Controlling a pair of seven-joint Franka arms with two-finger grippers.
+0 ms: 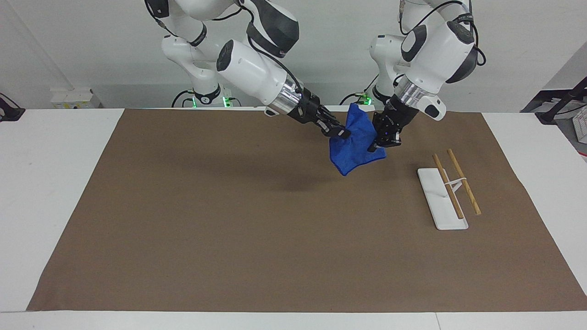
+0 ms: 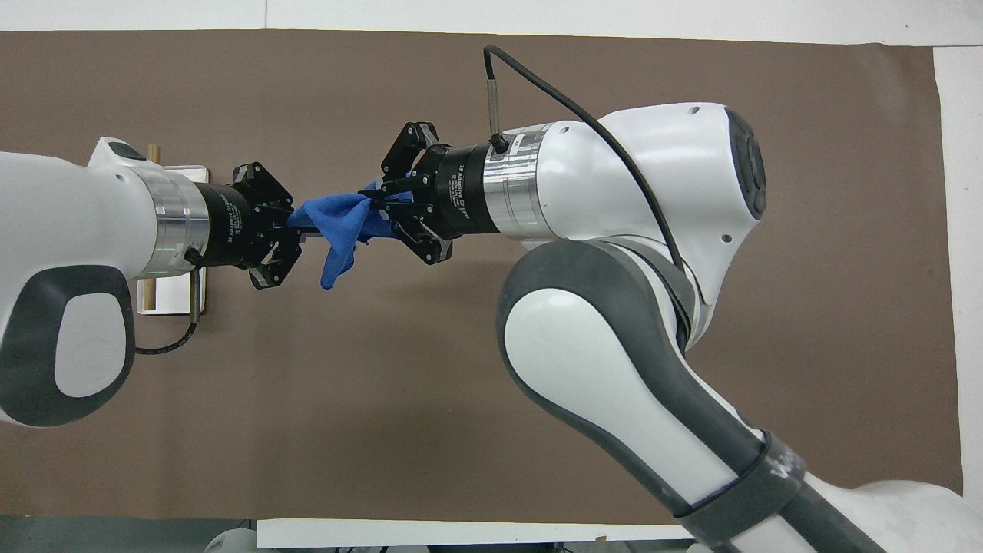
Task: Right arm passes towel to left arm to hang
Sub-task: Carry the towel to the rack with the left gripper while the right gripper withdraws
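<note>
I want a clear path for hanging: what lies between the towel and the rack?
Nothing: only bare brown mat between the towel and the rack, as the facing view shows.
</note>
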